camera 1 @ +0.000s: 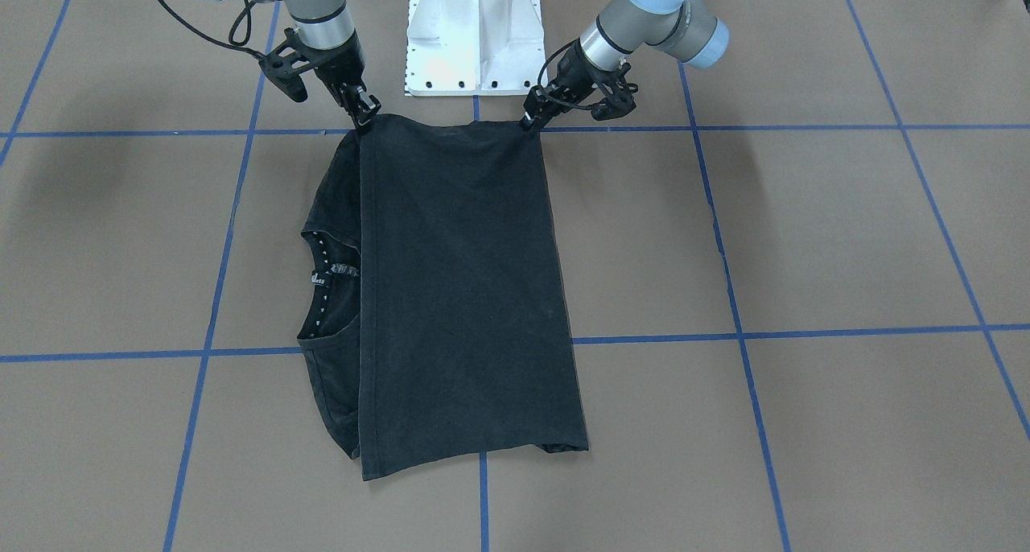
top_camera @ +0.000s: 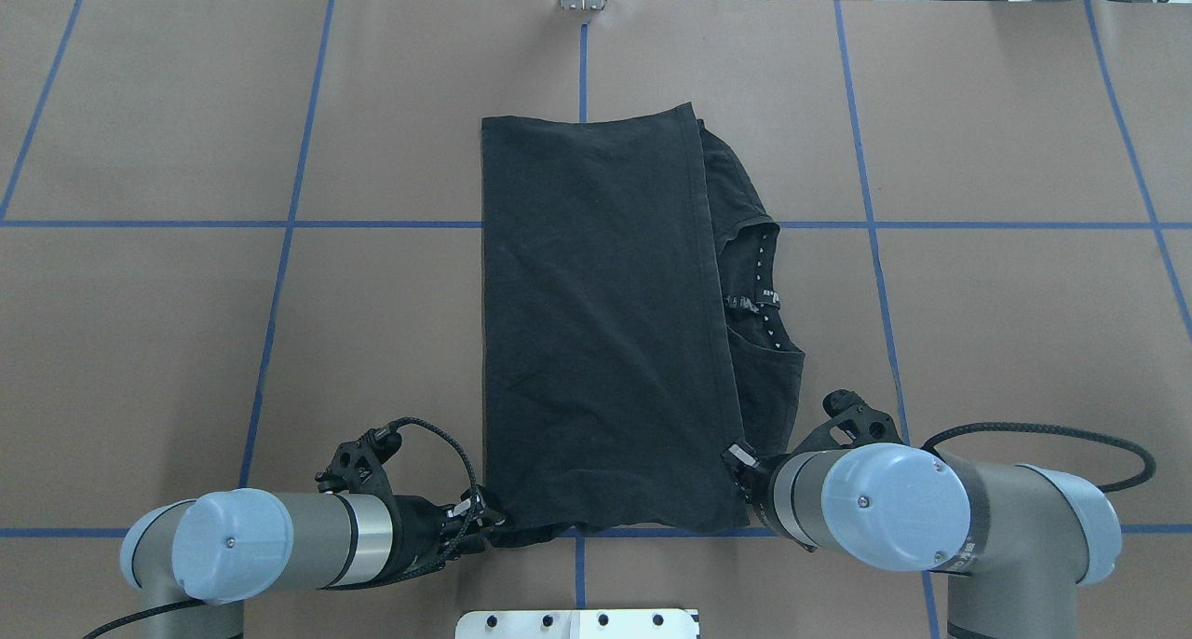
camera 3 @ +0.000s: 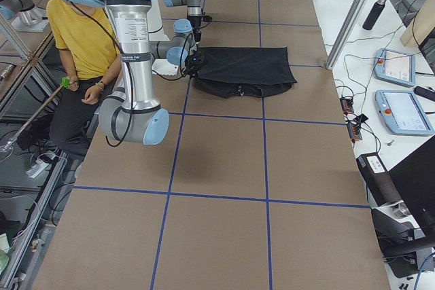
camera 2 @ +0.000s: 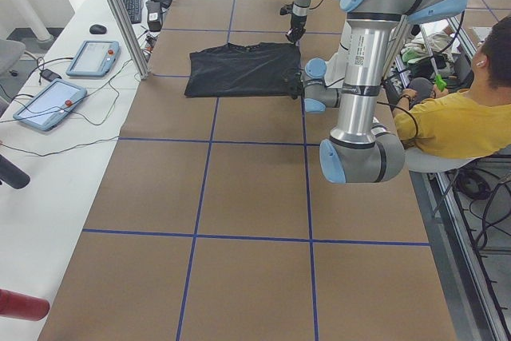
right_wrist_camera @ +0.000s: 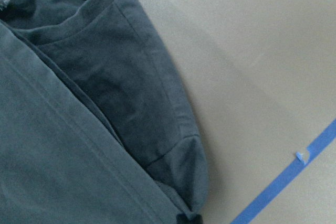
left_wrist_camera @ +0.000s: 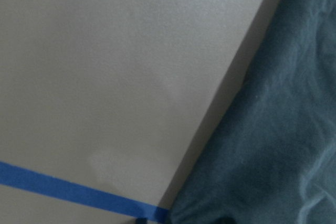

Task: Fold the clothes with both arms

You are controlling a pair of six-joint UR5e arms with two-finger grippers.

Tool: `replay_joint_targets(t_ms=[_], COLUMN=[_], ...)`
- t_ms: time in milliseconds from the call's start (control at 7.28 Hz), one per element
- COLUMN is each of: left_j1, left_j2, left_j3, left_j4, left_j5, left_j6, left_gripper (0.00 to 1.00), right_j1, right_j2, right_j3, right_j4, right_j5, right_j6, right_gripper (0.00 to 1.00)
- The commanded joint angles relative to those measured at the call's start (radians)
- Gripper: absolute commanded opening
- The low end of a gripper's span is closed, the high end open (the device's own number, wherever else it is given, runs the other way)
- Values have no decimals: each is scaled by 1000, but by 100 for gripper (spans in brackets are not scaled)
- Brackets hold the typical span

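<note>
The black T-shirt (camera 1: 459, 286) lies flat on the brown table, folded lengthwise, with one layer laid over the body. Its collar (camera 1: 322, 282) with small white marks shows at the side; the print is hidden. My left gripper (camera 1: 531, 121) is closing on the shirt's near corner (top_camera: 498, 518) by the robot base. My right gripper (camera 1: 366, 117) is shut on the other near corner, at the folded layer's edge (top_camera: 736, 453). Both grippers sit low at table height. The shirt also shows in the left wrist view (left_wrist_camera: 278, 145) and in the right wrist view (right_wrist_camera: 68, 129).
The white pedestal base (camera 1: 473, 45) stands just behind the shirt's near edge, between the arms. Blue tape lines (camera 1: 805, 335) grid the table. An operator in yellow (camera 2: 455, 117) sits beside the robot. Tablets (camera 2: 92, 57) lie on a side table beyond the far edge.
</note>
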Motion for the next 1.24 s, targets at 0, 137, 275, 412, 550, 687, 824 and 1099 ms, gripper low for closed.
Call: replay_joint_targets(t_ms=[0, 137, 275, 412, 550, 687, 824, 1099], left_j1=[-3, -5, -9, -14, -14, -14, -14, -17], left_j2=[0, 0, 6, 17, 54, 92, 123, 115], left_j3=[-2, -9, -35, -79, -136, -199, -238, -331], left_j4=[-2, -2, -2, -2, -3, -3, -6, -2], left_j5=[4, 9, 7, 3, 0, -3, -3, -8], left_j6=[0, 0, 1, 3, 3, 1, 0, 0], left_gripper=[0, 0, 0, 0, 0, 0, 0, 0], right_j1=[-1, -1, -1, -1, -4, -8, -8, -7], right_j2=[-2, -3, -3, -15, -47, -83, -121, -121], right_j3=[0, 0, 2, 15, 61, 111, 171, 239], right_j4=[0, 0, 0, 0, 0, 0, 0, -2], right_j5=[0, 2, 2, 2, 2, 21, 46, 80], right_j6=[0, 0, 1, 3, 6, 8, 8, 9], right_gripper=[0, 0, 0, 0, 0, 0, 0, 0])
